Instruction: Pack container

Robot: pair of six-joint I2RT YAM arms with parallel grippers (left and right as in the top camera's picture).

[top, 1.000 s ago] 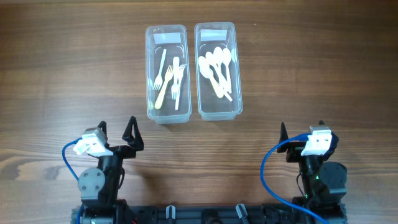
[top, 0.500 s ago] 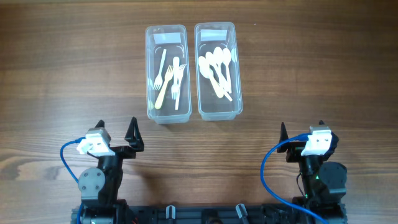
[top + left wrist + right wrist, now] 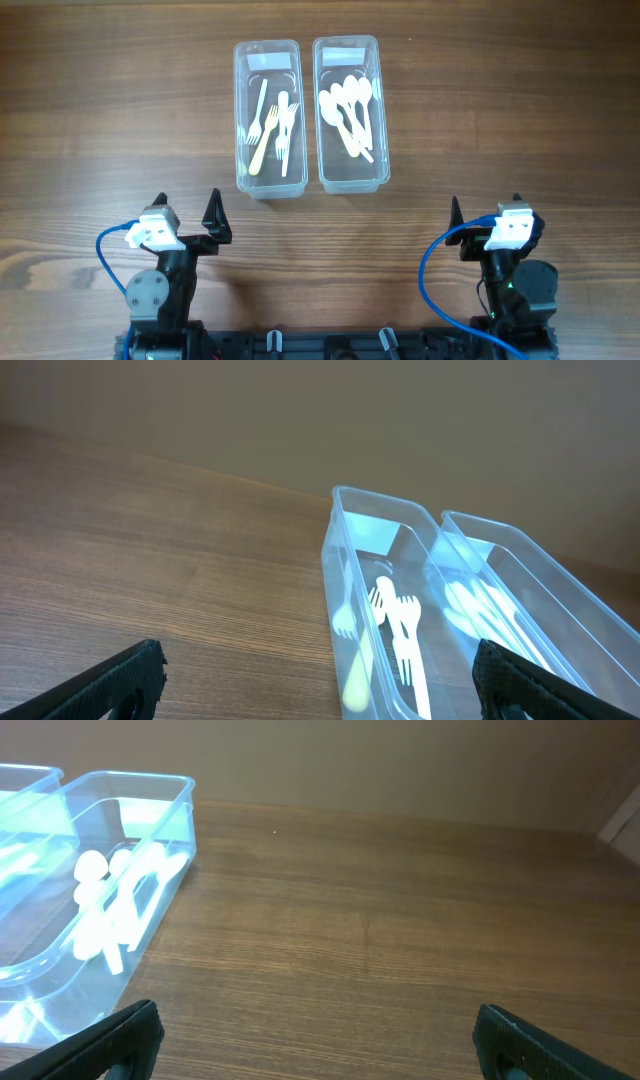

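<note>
I note the left gripper [image 3: 187,205] and right gripper [image 3: 485,208] wide open and empty at the desk's [image 3: 100,120] near edge, seemingly idle since forks [image 3: 268,125] occupy the left container [image 3: 240,120] and spoons [image 3: 348,108] the right container [image 3: 383,120] near the far edge.

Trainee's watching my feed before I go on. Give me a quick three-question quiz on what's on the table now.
1. True or false: the forks lie in the left container and the spoons in the right container.
2. What does the left gripper hold? A. a fork B. a spoon C. nothing
3. Fill in: the right gripper has its jaws ___.

Key: 1 true; 2 C; 3 open.
</note>
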